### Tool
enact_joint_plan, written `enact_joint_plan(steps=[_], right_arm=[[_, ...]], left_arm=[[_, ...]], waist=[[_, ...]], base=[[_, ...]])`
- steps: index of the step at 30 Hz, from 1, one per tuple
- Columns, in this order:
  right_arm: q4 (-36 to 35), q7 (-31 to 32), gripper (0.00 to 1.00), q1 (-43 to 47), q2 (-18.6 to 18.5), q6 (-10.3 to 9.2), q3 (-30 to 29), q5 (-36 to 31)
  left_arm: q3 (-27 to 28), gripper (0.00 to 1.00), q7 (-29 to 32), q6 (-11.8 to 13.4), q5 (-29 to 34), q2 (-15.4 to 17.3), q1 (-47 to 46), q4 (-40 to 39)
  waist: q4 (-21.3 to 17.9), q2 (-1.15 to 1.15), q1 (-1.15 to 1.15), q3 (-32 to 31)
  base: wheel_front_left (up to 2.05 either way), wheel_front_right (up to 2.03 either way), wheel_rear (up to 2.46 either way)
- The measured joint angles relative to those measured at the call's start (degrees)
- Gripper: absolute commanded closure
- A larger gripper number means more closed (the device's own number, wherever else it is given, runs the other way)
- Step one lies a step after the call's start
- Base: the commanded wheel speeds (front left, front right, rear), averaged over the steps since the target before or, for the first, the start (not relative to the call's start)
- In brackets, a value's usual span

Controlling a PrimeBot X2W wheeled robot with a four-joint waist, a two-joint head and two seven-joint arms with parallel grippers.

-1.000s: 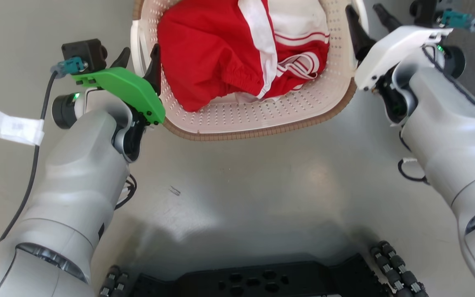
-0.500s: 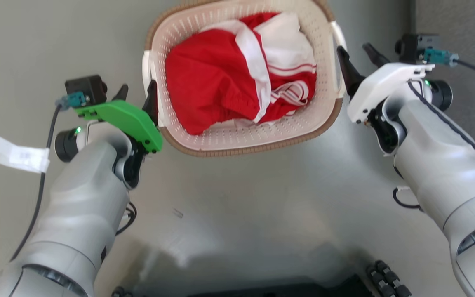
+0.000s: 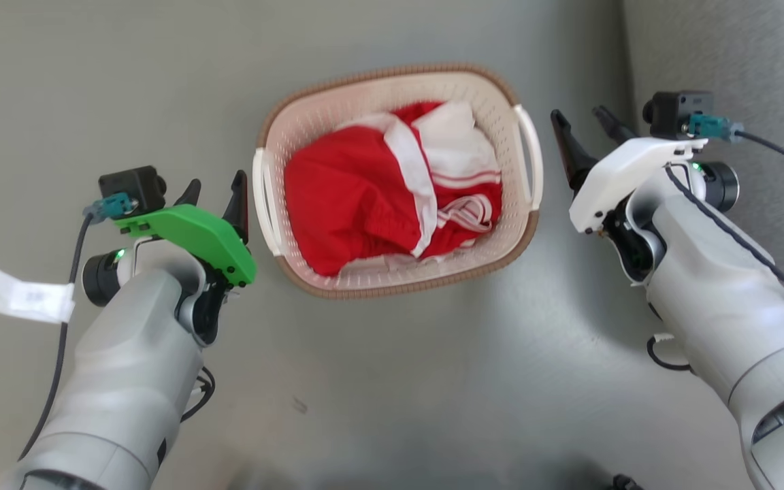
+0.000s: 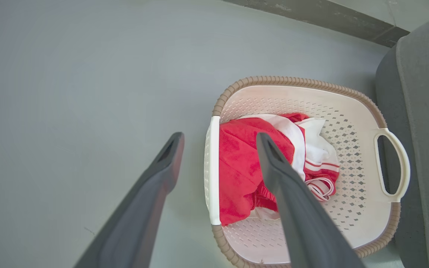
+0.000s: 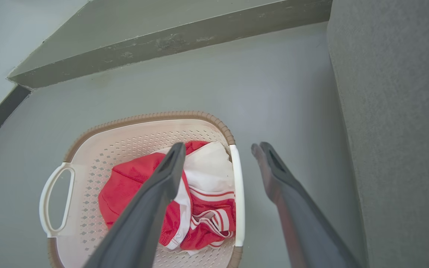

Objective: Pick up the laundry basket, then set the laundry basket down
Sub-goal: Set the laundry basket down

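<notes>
Since a second ago my left gripper (image 3: 216,182) and right gripper (image 3: 577,117) have drawn back from the handles of the laundry basket (image 3: 392,73), and my head camera has shifted so that I see the whole rim. Nearest me, the left fingers are spread wide just beside the left handle (image 3: 263,204), not touching it. The right fingers are spread just as wide, a little apart from the right handle (image 3: 533,163). Between them the basket sits on the grey floor (image 3: 399,381) with a red and white garment (image 3: 365,204) bunched inside. Grey upholstery (image 3: 739,47) stands beyond, to its right.
</notes>
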Motion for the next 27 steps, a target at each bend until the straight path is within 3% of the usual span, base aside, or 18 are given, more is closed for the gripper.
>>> enact_joint_plan(steps=[13, 18, 27], right_arm=[[-4.8, 0.0, 0.0, 6.2, -1.9, 0.41, -4.2, -1.5], [-9.2, 0.0, 0.0, 9.3, -3.2, 0.32, -7.4, -2.6], [-17.2, 0.0, 0.0, 14.9, -2.2, -0.27, -10.9, -5.9]], left_arm=[[3.9, 0.0, 0.0, -0.3, 3.4, 1.2, 5.4, -5.1], [6.1, 0.0, 0.0, -0.3, 5.6, 1.8, 8.1, -8.5], [11.1, 0.0, 0.0, -0.2, 9.2, 3.0, 13.3, -14.6]], waist=[[-0.5, 0.0, 0.0, -9.0], [-0.2, 0.0, 0.0, -13.6], [0.0, 0.0, 0.0, -20.4]], base=[[0.0, 0.0, 0.0], [0.0, 0.0, 0.0], [0.0, 0.0, 0.0]])
